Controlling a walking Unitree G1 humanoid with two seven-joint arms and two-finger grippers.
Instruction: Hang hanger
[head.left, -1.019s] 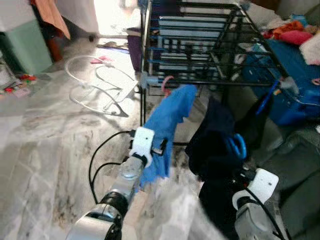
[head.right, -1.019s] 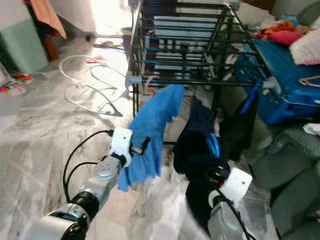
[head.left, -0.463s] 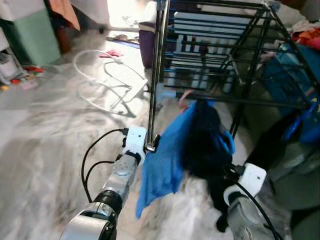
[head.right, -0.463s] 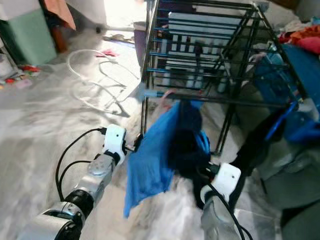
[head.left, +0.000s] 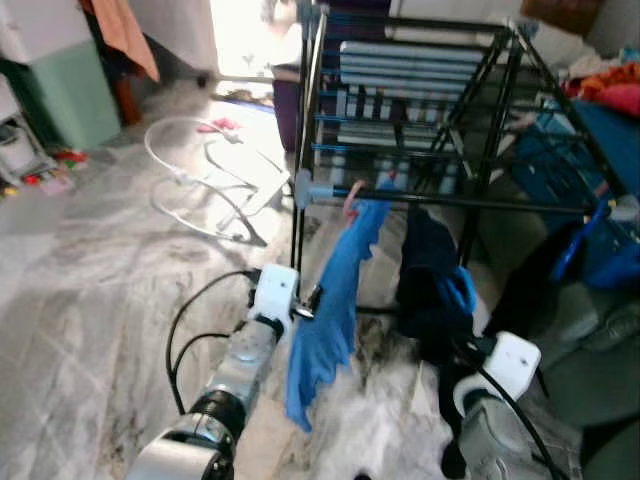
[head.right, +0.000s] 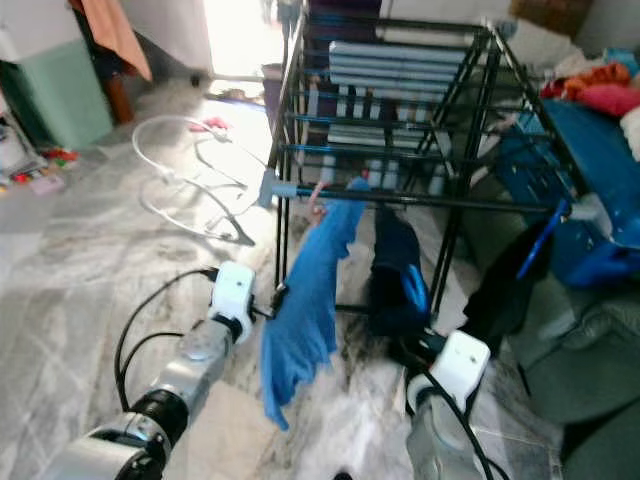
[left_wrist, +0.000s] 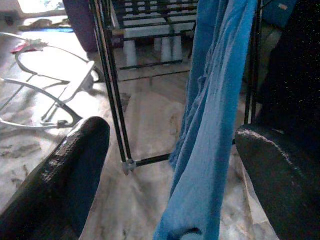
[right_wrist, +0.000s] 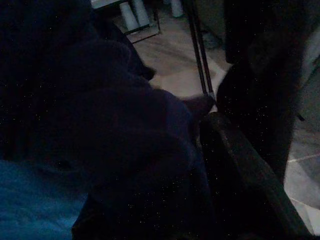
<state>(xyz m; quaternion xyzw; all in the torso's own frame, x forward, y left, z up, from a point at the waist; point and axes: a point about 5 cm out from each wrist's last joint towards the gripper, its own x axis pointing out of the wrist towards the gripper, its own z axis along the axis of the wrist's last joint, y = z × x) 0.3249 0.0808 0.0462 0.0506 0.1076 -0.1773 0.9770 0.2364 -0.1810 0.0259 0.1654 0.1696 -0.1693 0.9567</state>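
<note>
Blue cloth on its pink plastic hanger (head.left: 349, 197) now hangs from the black metal drying rack (head.left: 420, 196).
It is still swinging; left gripper (left_wrist: 165, 165) jaws gape empty beside it, right gripper (head.left: 470, 345) grips dark garment (head.left: 428, 270).

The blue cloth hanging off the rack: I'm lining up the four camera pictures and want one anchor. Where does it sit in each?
Left eye view: blue cloth at centre, draped from the drying rack's front bar.
Right eye view: centre, slightly left, under the same bar.
Left wrist view: right of middle, hanging between the left gripper's fingers.
Right wrist view: bottom-left corner, beside the dark garment.
Shared landmark: the rack's black corner leg.
</note>
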